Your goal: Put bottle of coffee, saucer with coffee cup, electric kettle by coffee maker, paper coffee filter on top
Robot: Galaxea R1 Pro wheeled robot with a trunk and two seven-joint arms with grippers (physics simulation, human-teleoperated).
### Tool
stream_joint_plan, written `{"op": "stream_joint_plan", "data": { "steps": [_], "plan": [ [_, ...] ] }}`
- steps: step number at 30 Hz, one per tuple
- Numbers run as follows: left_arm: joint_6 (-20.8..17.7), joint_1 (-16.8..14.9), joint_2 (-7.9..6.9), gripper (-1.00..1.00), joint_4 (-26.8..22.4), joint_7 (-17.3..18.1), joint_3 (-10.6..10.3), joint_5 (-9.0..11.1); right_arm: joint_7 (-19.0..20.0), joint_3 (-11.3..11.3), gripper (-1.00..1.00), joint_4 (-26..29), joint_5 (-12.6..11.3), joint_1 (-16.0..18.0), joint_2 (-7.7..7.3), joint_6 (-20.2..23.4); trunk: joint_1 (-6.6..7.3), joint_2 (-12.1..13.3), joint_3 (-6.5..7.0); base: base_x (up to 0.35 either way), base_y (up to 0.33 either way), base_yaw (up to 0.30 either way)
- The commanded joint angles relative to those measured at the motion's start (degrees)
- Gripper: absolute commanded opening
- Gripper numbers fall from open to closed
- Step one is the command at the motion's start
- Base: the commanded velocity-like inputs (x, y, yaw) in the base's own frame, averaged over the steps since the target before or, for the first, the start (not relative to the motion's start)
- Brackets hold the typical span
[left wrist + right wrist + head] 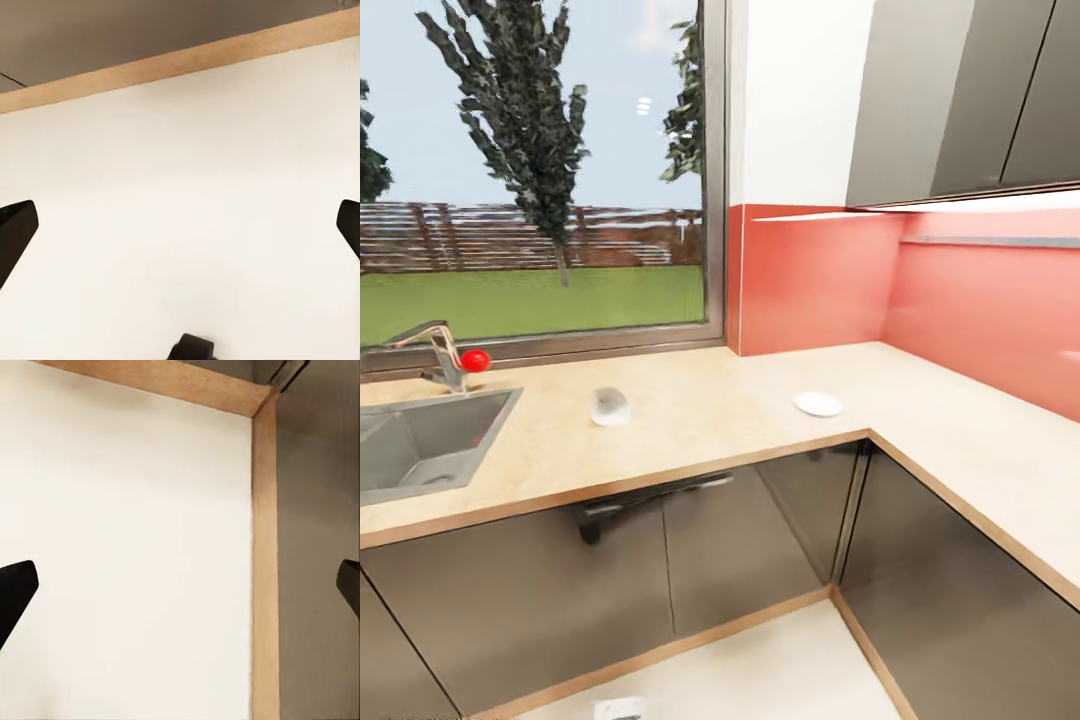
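Note:
In the head view the kitchen countertop (700, 430) wraps around a corner under a window. A flat round white saucer (819, 404) lies on it near the corner. Left of it, closer to the sink, sits a small white crumpled piece, the paper coffee filter (610, 406). My left gripper (180, 232) is open, its dark fingertips (16, 229) spread wide above white floor. Also open with nothing between its tips, my right gripper (180, 592) hangs over the floor by a wooden plinth corner. The coffee maker, bottle of coffee, coffee cup and electric kettle are out of view.
A steel sink (420, 445) with a faucet and red knob (475, 360) is set into the counter at left. Dark grey cabinet fronts (690, 560) run below. A red backsplash (980, 310) carries a thin board (990, 241), with wall cabinets (960, 95) above.

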State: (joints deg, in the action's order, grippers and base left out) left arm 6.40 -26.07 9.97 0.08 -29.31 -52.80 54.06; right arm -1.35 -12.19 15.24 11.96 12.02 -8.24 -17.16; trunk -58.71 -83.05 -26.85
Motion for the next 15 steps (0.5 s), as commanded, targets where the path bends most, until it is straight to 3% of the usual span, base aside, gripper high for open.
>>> {"op": "stream_joint_plan", "data": {
  "steps": [1, 7, 15],
  "plan": [
    [0.19, -0.03, 0.03, 1.0, 0.01, -0.14, -0.46, 0.6, -0.14, 0.02, 1.0, -0.02, 0.48, 0.02, -0.02, -0.11, -0.02, -0.03, -0.03, 0.172, -0.033, 0.252],
    [0.19, -0.03, 0.03, 1.0, 0.01, -0.14, -0.46, 0.6, -0.14, 0.0, 1.0, -0.03, 0.49, 0.02, -0.02, -0.08, -0.02, -0.03, 0.13, 0.149, -0.09, 0.252],
    [0.19, -0.03, 0.03, 1.0, 0.01, -0.14, -0.46, 0.6, -0.13, 0.0, 1.0, -0.03, 0.47, 0.02, -0.02, -0.08, -0.02, -0.03, 0.29, 0.014, -0.169, 0.203]
  ]
}}
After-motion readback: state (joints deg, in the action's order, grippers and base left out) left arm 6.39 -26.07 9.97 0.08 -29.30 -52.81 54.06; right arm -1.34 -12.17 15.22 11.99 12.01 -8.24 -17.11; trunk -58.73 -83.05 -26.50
